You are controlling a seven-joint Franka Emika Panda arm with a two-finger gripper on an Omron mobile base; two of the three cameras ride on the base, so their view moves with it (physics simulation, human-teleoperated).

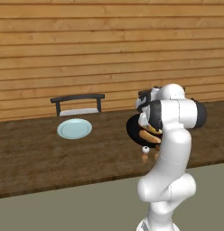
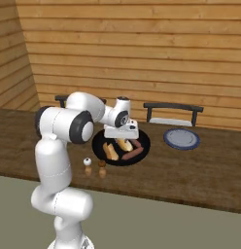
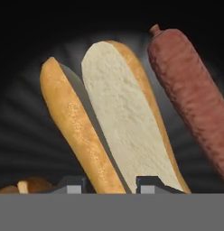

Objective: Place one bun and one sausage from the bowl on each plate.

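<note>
Pinching the near end of the split bun (image 3: 109, 117) between the claw (image 3: 109, 184) tips, down inside the black bowl (image 2: 99, 146). Likely handling light, soft and crushable, so gripping across the narrow crust rather than the crumb. Lying just beside, a firmer sausage (image 3: 190, 94); sitting well apart on either side, the pale plate (image 1: 74, 128) and the dark plate (image 2: 181, 138)

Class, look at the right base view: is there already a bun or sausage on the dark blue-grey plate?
No. The dark blue-grey plate lies bare, while the buns and sausages sit in the black bowl.
</note>
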